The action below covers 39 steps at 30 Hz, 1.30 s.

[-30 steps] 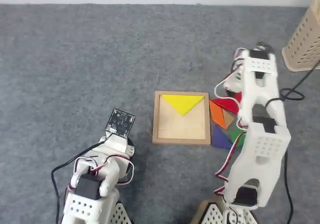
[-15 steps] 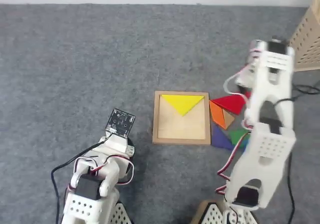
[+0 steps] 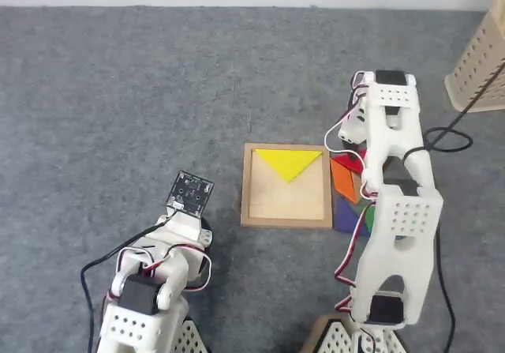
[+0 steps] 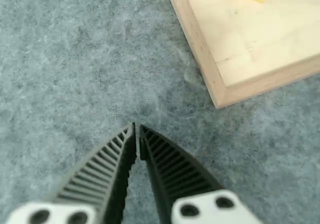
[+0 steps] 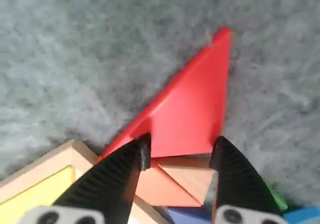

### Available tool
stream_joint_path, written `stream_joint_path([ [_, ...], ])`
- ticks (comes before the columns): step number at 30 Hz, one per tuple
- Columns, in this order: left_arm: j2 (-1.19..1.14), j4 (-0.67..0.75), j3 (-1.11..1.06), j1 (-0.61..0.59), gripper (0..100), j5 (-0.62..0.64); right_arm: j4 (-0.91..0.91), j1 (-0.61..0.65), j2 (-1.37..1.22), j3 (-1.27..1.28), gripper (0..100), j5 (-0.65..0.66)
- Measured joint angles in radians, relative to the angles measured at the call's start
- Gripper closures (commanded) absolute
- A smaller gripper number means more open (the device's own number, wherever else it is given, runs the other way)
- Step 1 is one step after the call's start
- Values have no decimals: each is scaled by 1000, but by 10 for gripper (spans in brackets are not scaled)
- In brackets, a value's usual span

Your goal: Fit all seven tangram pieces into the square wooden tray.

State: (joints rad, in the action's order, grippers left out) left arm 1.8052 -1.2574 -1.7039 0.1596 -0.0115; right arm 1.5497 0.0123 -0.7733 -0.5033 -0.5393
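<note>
Moved: right tool [image 5: 182, 146] has swung back from the basket [image 3: 481, 61] to the loose pieces.
Grip: spread open, astride the red triangle [image 5: 195, 108], nothing clamped.
Around: orange piece [image 5: 167, 186] against it, tray [image 3: 286, 220] alongside.
Tray: yellow triangle [image 3: 288, 162] inside, at the far edge.
Other arm: left tool [image 4: 136, 131] closed, empty, over the carpet [image 4: 60, 58] near a tray corner.

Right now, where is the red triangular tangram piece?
The red triangular tangram piece lies on the carpet just right of the square wooden tray in the high view, beside the orange piece, under the open right gripper.
</note>
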Motion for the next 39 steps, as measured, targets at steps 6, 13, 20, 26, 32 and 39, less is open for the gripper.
stream_joint_path([
  [6,0,0,0,0,988,0,-2,-71,-21,-61,798,180],
  [13,0,0,0,0,988,0,-2,-130,-29,-87,799,293],
  [20,0,0,0,0,988,0,54,-132,5,-114,796,235],
  [26,0,0,0,0,988,0,60,-112,31,-114,796,-71],
  [32,0,0,0,0,988,0,32,-106,-28,-127,665,-301],
  [39,0,0,0,0,988,0,31,-123,-63,-163,612,-341],
])
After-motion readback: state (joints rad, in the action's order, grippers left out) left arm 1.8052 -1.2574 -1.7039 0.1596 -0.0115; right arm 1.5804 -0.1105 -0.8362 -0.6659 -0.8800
